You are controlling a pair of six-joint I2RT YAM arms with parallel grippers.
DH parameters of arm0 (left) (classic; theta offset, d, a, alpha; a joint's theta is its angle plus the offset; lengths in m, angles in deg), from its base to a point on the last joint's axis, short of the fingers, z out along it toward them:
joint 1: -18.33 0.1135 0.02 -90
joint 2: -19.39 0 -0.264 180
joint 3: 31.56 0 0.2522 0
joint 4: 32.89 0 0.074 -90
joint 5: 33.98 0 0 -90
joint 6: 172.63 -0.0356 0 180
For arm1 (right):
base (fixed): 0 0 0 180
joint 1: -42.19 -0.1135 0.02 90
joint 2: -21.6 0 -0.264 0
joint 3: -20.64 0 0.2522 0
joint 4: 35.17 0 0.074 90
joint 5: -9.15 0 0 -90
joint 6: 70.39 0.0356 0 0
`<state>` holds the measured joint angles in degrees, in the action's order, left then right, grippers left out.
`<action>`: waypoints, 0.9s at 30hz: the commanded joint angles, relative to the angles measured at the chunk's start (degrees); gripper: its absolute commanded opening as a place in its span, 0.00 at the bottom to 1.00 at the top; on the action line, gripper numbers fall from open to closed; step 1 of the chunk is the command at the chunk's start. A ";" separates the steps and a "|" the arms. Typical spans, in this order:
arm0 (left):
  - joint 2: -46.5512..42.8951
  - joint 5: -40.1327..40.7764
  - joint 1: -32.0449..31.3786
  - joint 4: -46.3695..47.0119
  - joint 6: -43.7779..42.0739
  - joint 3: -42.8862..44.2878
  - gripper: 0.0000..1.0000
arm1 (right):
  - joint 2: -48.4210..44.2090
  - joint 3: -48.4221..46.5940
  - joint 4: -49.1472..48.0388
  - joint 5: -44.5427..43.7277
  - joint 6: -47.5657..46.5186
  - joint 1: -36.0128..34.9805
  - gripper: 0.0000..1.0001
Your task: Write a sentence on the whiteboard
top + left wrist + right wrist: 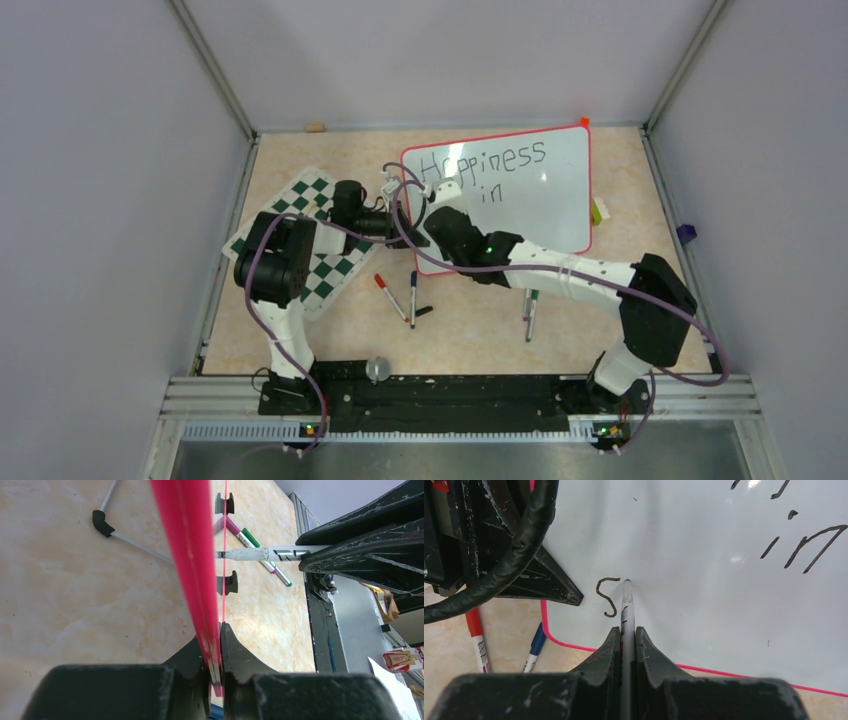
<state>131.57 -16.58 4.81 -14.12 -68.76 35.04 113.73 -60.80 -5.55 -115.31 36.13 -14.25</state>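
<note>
The whiteboard (pixel 540 200) with a red frame lies tilted at the table's middle back and reads "Happiness in". My left gripper (pixel 400 213) is shut on the board's left edge; the left wrist view shows its jaws (pixel 216 650) clamped on the red frame (pixel 187 555). My right gripper (pixel 432 212) is shut on a white marker (pixel 626 615) whose tip touches the board (pixel 704 580) just right of a freshly written "s" (pixel 607 596). The words "in" show at upper right in the right wrist view. The marker also shows in the left wrist view (pixel 260 555).
A green-and-white chess mat (pixel 320 235) lies under the left arm. Loose markers lie in front of the board: a red one (pixel 390 295), a dark-capped one (pixel 413 298) and a pair at the right (pixel 529 312). A cap (pixel 424 312) lies nearby. Enclosure walls surround the table.
</note>
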 commanded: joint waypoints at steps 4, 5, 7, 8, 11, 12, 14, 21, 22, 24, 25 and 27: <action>1.18 -1.67 -1.06 -1.24 -2.53 -1.86 0.00 | -0.37 -2.24 -0.19 -0.68 -0.13 1.11 0.00; 1.07 -1.59 -1.03 -1.24 -2.49 -1.86 0.00 | -1.18 -1.66 -0.13 -0.17 0.06 1.15 0.00; 1.04 -1.62 -1.03 -1.24 -2.53 -1.86 0.00 | -3.14 -0.14 -0.13 1.01 0.48 1.16 0.00; 1.05 -1.66 -1.02 -1.24 -2.53 -1.86 0.00 | -4.14 0.54 -0.15 1.68 0.73 1.16 0.00; 1.10 -1.56 -1.06 -1.16 -2.45 -1.86 0.00 | -6.52 2.37 0.28 2.22 1.80 1.11 0.00; 1.00 -1.59 -1.07 -1.16 -2.44 -1.86 0.00 | -7.09 2.83 0.39 2.27 1.95 1.12 0.00; 1.08 -1.66 -1.07 -1.08 -2.38 -1.86 0.00 | -7.93 3.46 0.73 2.36 1.99 1.16 0.00; 1.01 -1.57 -1.07 -0.98 -2.35 -1.95 0.00 | -6.68 3.17 0.63 3.58 2.18 1.16 0.00; 0.97 -1.53 -1.07 -0.98 -2.35 -1.95 0.00 | -6.32 3.05 0.43 3.87 2.14 1.16 0.00; 1.04 -1.58 -1.05 -0.98 -2.35 -1.94 0.00 | -5.47 2.56 0.25 4.13 2.01 1.11 0.00; 0.97 -1.58 -1.06 -0.96 -2.35 -1.95 0.00 | -5.09 2.20 0.21 4.05 1.96 1.16 0.00; 0.94 -1.58 -0.99 -0.98 -2.33 -1.88 0.00 | -4.35 1.89 0.00 4.13 1.75 1.12 0.00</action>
<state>131.57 -16.75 4.81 -13.77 -68.59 34.97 108.05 -57.26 -4.02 -112.14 37.72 -13.49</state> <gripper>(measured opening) 0.121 0.086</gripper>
